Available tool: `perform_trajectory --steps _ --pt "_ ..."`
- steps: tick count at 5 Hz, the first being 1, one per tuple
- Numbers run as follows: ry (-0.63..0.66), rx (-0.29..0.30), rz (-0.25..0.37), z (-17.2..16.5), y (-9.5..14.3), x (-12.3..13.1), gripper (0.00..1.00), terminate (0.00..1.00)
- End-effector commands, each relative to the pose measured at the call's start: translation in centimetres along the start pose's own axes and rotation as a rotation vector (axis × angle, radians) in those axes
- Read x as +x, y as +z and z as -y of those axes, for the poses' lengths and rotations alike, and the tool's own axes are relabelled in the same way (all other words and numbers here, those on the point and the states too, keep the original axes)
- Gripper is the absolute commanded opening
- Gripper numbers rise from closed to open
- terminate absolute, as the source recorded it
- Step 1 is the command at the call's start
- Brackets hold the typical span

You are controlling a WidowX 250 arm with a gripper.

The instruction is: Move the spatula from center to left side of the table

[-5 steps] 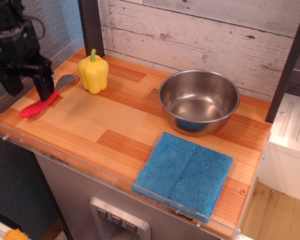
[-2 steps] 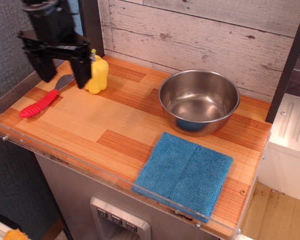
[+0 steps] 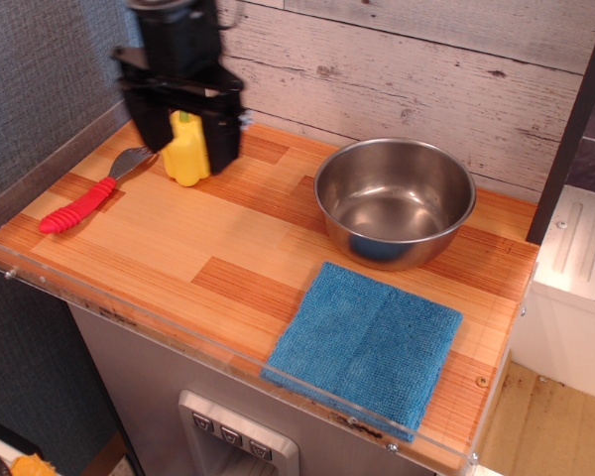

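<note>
Lying at the surface's (image 3: 228, 288) left end, the spatula (image 3: 84, 196) slants handle-down-left, left of the spread, empty fingers (image 3: 186, 145) hanging in front of the yellow pepper (image 3: 186, 159)

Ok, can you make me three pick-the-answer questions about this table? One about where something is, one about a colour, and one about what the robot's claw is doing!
1. Where does the spatula lie on the table?
A. on the left side
B. inside the bowl
C. on the cloth

2. What colour is the cloth?
A. green
B. blue
C. white

3. What is the gripper doing?
A. holding the spatula
B. holding the bowl
C. open, holding nothing

Answers:
1 A: its red handle rests near the left edge.
2 B: the folded cloth in front of the bowl is blue.
3 C: its fingers stand apart in front of the yellow pepper, away from the spatula.
</note>
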State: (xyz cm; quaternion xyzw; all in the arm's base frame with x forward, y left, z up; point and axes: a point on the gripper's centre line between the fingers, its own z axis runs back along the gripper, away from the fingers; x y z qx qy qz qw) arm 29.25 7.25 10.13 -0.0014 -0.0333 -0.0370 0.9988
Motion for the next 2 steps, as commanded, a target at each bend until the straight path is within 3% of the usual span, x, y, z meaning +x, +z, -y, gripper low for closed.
perform_trajectory --steps 1,2 --pt "-0.032 0.025 0.032 0.50 1.16 0.24 1.00 0.00" --pt "-0.032 0.025 0.032 0.50 1.16 0.24 1.00 1.00"
